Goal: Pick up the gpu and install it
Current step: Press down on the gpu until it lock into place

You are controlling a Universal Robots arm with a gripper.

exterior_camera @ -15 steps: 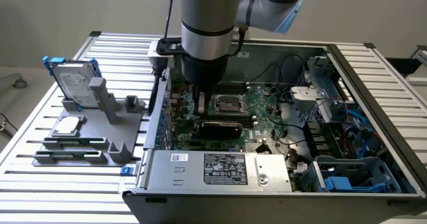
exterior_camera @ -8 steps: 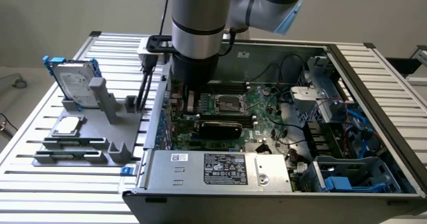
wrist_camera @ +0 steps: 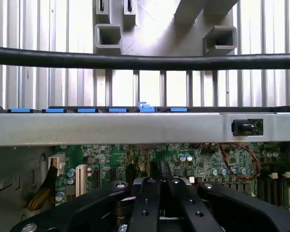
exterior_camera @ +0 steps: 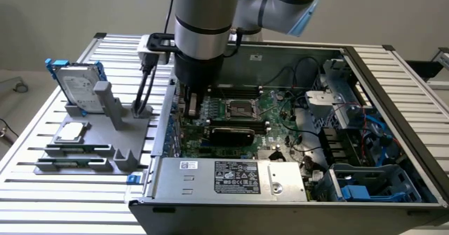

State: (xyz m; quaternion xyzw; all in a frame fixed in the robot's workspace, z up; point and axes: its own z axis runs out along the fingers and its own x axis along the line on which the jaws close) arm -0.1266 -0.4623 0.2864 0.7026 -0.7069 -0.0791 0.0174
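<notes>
Matt black claw (wrist_camera: 160,180) above glossy green motherboard (wrist_camera: 183,159)

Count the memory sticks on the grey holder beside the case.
2. One memory stick lies at the grey holder's front, toward the exterior view's left; the other lies parallel, nearer the camera. Others may be hidden.

Arm (exterior_camera: 200,30) top cut off by frame edge — jaws' tips hidden behind their own linkage.

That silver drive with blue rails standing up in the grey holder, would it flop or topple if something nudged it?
Probably stiff: the hard drive looks like a metal-cased slab. It stands on edge, tall and thin, so a nudge could tip it, though the grey holder seems to prop its base. Its smooth silver face may be slippery.
</notes>
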